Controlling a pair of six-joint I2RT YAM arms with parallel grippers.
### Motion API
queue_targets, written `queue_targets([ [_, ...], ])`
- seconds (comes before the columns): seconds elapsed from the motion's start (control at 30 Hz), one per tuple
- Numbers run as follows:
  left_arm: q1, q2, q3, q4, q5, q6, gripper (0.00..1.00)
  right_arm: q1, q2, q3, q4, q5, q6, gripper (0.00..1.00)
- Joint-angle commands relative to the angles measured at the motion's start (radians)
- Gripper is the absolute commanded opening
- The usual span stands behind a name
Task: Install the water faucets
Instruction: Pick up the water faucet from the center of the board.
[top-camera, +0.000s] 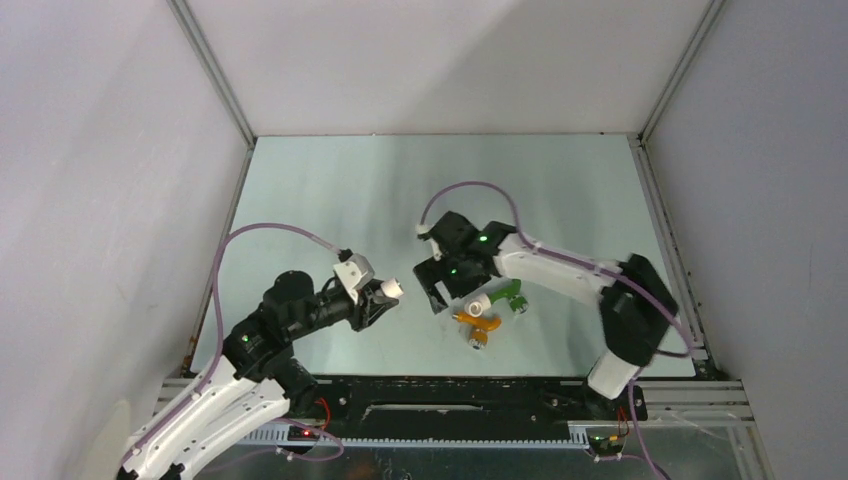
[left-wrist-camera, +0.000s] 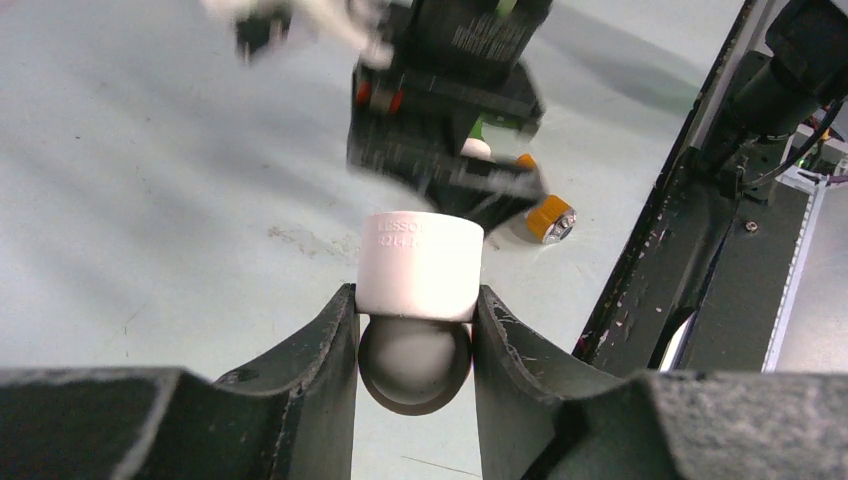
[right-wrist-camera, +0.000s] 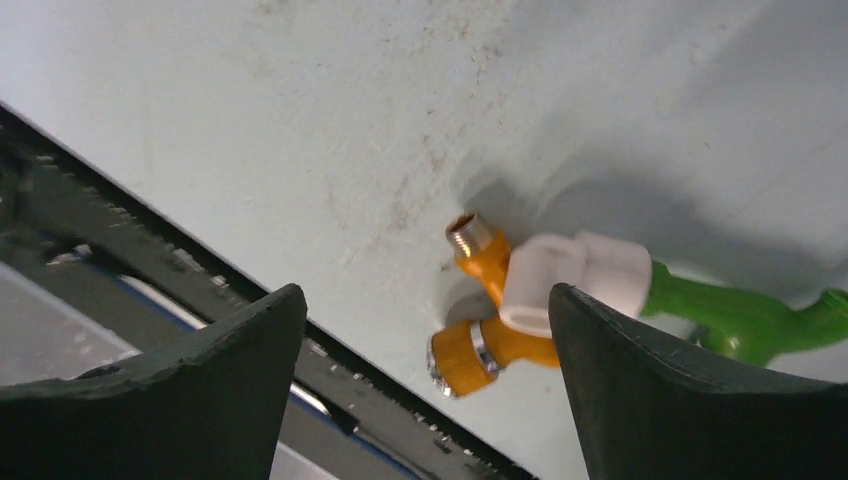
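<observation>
– The orange faucet (right-wrist-camera: 487, 345) and the green faucet (right-wrist-camera: 730, 315) lie together on the table (top-camera: 350, 190), at about 5 o'clock from its middle. The green one is at 2 o'clock from the orange one.

– How are the grippers set?

– The left gripper (left-wrist-camera: 415, 295) is clamped on a held elbow (left-wrist-camera: 420, 262), lifted off the table at 9 o'clock from the faucets. The right gripper (right-wrist-camera: 425, 295) is spread wide with nothing in it, hung just above the orange faucet.

– What could be spoiled from here?

– A loose elbow (right-wrist-camera: 580, 280) is touching the orange faucet and appears to be joined to the green one. If the jaws are closed low, the whole cluster is likely to be caught or dragged, not one piece. The orange faucet could also be knocked toward 6 o'clock, where the rail (top-camera: 450, 385) runs near it.

– And room to move?

– Bare table is left from 10 to 1 o'clock. The gap between the two grippers is narrow, so a clash is risked if both are brought in together.
</observation>
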Motion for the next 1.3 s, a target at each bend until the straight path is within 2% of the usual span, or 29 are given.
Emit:
queue_targets([
  [0.0,-0.002,0.03,0.002,0.085,0.012,-0.061,0.0,-0.082,-0.236,-0.102,0.113,-0.103,0.092,0.93],
  [0.17,-0.004,0.108,-0.063,0.213,0.051,-0.181,0.0,-0.262,-0.482,-0.367,0.246,-0.287,0.223,0.93],
  [0.27,-0.013,0.185,-0.117,0.362,0.086,-0.28,0.0,-0.385,-0.592,-0.545,0.335,-0.425,0.298,0.92],
  [0.4,-0.082,0.351,-0.152,0.569,0.05,-0.34,0.0,-0.501,-0.631,-0.745,0.482,-0.607,0.397,0.87],
  [0.53,-0.121,0.579,-0.071,0.613,0.005,-0.366,0.0,-0.548,-0.621,-0.881,0.661,-0.708,0.517,0.83],
  [0.7,-0.132,0.849,0.043,0.642,-0.011,-0.399,0.0,-0.56,-0.559,-0.996,0.85,-0.714,0.593,0.78],
  [0.87,-0.162,1.006,0.092,0.657,-0.046,-0.429,0.0,-0.566,-0.479,-1.064,1.006,-0.685,0.634,0.73],
  [1.03,-0.181,1.06,0.114,0.581,-0.104,-0.473,0.0,-0.565,-0.4,-1.083,1.131,-0.628,0.67,0.7],
  [1.27,-0.183,1.082,0.111,0.562,-0.154,-0.523,0.0,-0.512,-0.249,-1.111,1.436,-0.638,0.763,0.64],
])
